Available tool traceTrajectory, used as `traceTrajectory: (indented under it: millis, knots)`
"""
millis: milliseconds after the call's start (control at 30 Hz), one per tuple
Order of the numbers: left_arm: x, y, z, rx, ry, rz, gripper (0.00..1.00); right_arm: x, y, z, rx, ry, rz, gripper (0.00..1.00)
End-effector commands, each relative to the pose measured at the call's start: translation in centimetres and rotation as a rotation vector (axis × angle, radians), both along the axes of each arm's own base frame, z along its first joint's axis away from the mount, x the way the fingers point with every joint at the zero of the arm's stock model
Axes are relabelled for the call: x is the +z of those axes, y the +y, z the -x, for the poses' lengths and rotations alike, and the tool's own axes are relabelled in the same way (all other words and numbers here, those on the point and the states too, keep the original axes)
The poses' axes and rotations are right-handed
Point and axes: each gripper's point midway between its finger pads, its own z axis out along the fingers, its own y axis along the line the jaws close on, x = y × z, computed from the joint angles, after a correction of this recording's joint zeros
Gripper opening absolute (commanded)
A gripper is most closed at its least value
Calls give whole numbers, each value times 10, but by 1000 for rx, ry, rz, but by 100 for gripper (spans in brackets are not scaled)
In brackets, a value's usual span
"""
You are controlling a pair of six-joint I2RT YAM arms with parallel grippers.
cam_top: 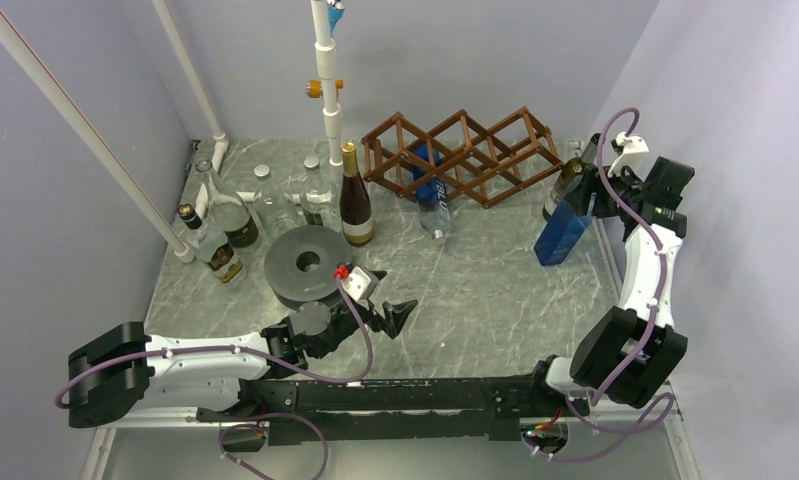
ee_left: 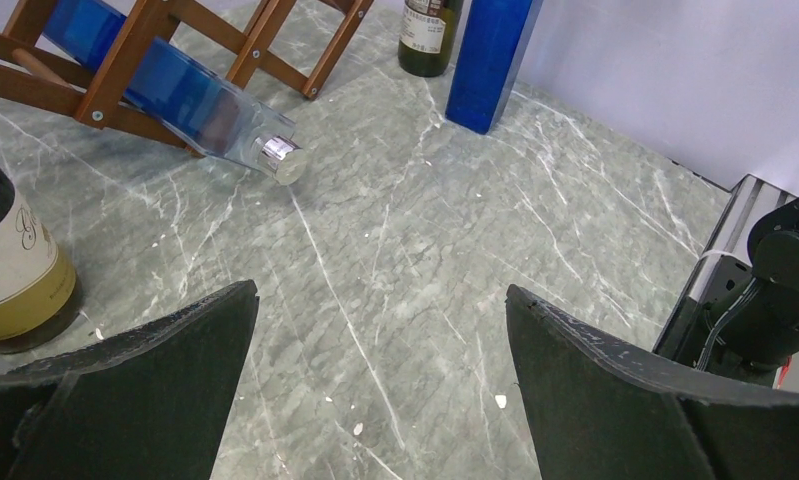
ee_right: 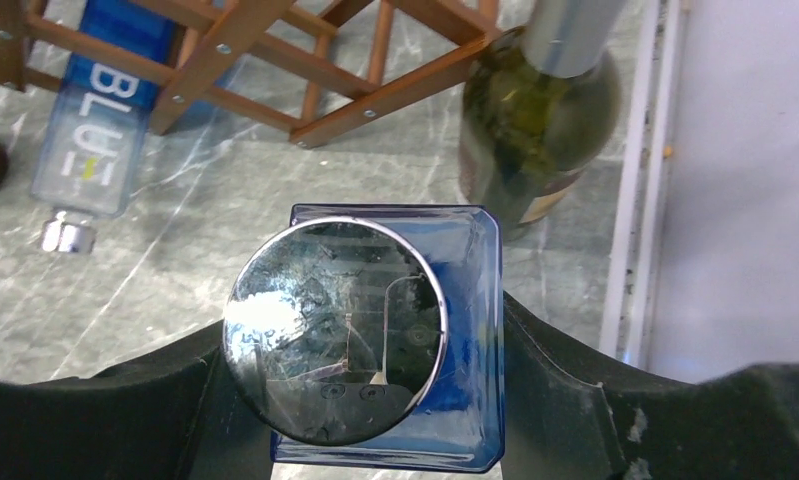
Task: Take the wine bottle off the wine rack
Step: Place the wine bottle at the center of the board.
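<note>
Right hand (cam_top: 581, 199) tight around upright blue bottle (cam_top: 558, 235), just right of wine rack (ee_right: 400, 88).

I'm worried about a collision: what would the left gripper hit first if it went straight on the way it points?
Most likely the bare tabletop: the open left gripper tilts down toward the marble. Beyond that, the upright blue bottle stands nearest its line, though depth is hard to judge.

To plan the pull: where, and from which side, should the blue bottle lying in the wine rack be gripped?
Grip the blue bottle on its clear end behind the silver cap. That end sticks out of the wine rack toward the arms, sloping down; wooden bars cross the rest. Probably come from the front with the open left gripper.
</note>
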Motion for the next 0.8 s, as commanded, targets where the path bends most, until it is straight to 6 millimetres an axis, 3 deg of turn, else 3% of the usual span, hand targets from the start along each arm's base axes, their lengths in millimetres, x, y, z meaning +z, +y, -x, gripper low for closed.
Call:
traceTrajectory:
  millis: [0, 333, 767]
  knots:
    - [9, 2, -1, 17, -1, 43, 99, 78, -29, -30, -49, -257, 149, 0]
    - [8, -1, -2, 15, 7, 43, 100, 72, -44, -45, -64, -236, 158, 1]
    - [7, -2, -1, 14, 11, 43, 100, 59, -47, -50, -47, -200, 155, 37]
